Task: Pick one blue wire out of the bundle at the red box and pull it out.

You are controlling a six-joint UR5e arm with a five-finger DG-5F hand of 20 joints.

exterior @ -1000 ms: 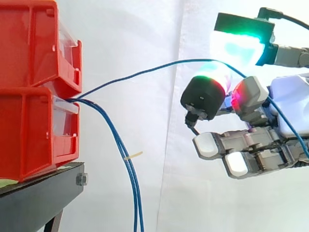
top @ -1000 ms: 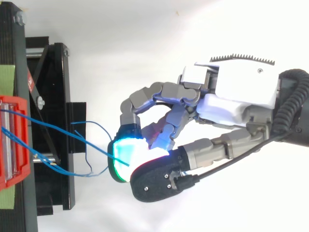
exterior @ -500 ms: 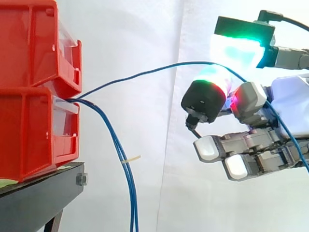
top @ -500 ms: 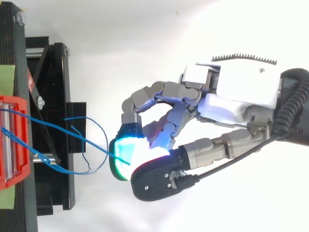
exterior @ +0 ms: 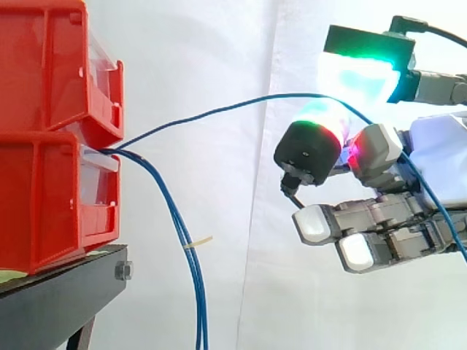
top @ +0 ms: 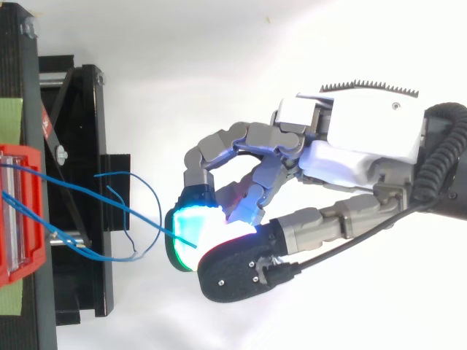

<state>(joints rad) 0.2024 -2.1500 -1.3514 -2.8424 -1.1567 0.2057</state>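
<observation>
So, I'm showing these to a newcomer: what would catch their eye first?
The hand, its pads glowing green and white, at the side view's right, pinching one blue wire. That wire arcs over from the stacked red bins at left, where other blue wires droop.

Two red bins [exterior: 44, 146] sit stacked at 9 o'clock on a black stand [exterior: 58, 292]. From the lower bin's front, one blue wire [exterior: 219, 109] arcs up toward 2 o'clock. It is pinched between the thumb and a glowing fingertip [exterior: 357, 76] of the hand [exterior: 441, 149] at 3 o'clock, then trails off toward 4 o'clock. The other wires [exterior: 182, 226] droop toward 6 o'clock, carrying a small tan tag [exterior: 198, 241].
</observation>
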